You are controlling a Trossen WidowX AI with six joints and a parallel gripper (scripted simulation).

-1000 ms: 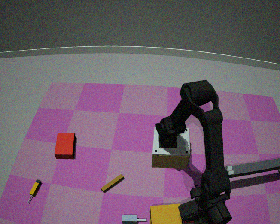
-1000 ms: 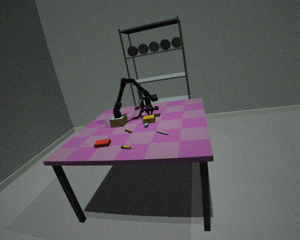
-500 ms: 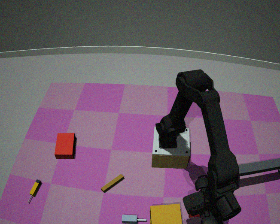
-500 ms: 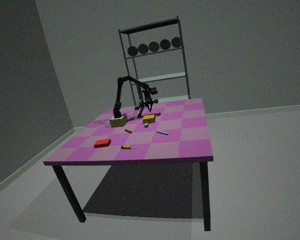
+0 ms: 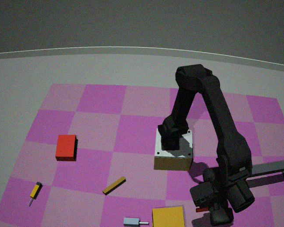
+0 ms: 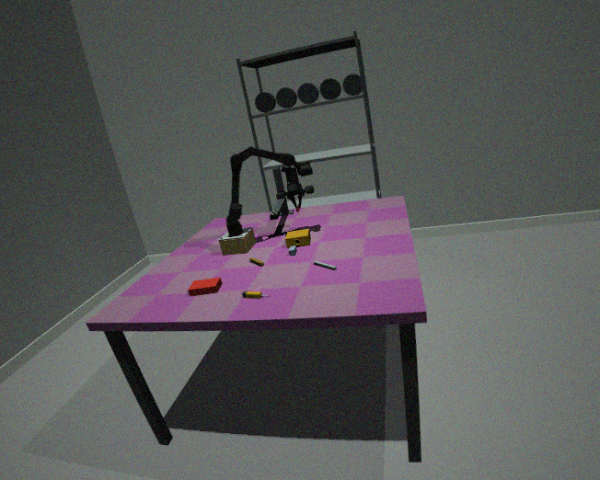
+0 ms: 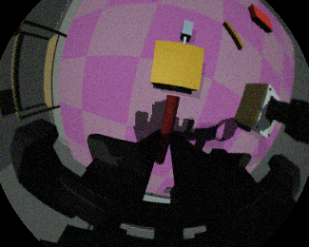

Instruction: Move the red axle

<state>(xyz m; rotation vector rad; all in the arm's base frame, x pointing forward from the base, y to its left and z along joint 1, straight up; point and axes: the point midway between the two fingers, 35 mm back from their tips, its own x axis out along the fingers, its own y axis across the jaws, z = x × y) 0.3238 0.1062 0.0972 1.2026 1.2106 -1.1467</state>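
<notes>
Top view: black jointed arm on tan box w/ white top plate. Yellow block in front; blue-grey block w/ pin just L of it, red cylindrical axle R. Tan bar front-L of box; red rect. block far L, yellow-handled tool front-L of that. Ext. view: grey shelf rack behind checkered pink tbl.

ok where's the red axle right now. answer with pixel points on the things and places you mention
The slim red cylindrical axle (image 5: 201,209) (image 7: 170,114) is clamped in the black gripper (image 7: 165,134); the top view shows its end at lower right, just right of the yellow block (image 5: 168,216) (image 6: 297,236) (image 7: 178,64).
</notes>
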